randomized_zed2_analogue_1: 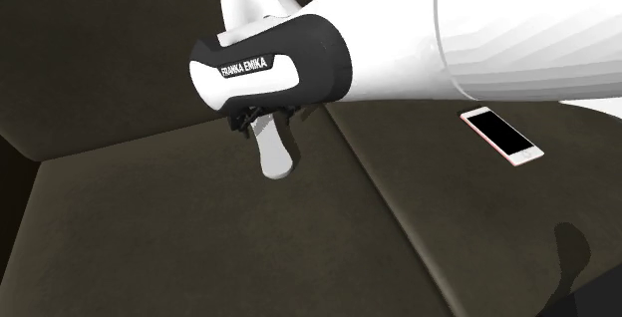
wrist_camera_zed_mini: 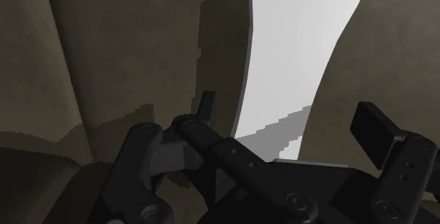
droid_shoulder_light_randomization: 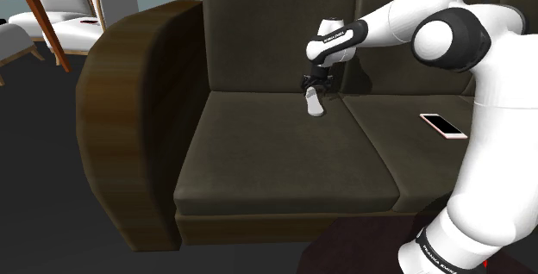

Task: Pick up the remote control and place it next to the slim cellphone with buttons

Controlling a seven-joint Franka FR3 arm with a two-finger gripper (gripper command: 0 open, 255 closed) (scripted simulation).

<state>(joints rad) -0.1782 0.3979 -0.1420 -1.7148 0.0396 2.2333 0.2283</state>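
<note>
A pale grey remote control (droid_shoulder_light_randomization: 315, 105) lies on the dark sofa seat (droid_shoulder_light_randomization: 259, 152), close to the backrest and beside the seam between the two cushions. My black gripper (droid_shoulder_light_randomization: 312, 86) hangs right over its far end. In the wrist view the fingers (wrist_camera_zed_mini: 204, 106) stand wide apart, open, with the remote (wrist_camera_zed_mini: 296, 46) between them and a gap on both sides. From the second exterior view the remote (randomized_zed2_analogue_1: 275, 156) pokes out below the gripper (randomized_zed2_analogue_1: 261, 122). A slim phone with a pink rim (droid_shoulder_light_randomization: 443, 126) (randomized_zed2_analogue_1: 501, 136) lies flat on the neighbouring cushion, toward the shoulder view's right.
The sofa's thick rounded armrest (droid_shoulder_light_randomization: 129, 126) rises at the shoulder view's left, its backrest (droid_shoulder_light_randomization: 276, 31) just behind the gripper. A wooden table (droid_shoulder_light_randomization: 43, 5) and a light chair (droid_shoulder_light_randomization: 17, 44) stand beyond the armrest. My dark stand (droid_shoulder_light_randomization: 362, 246) sits before the sofa's front edge.
</note>
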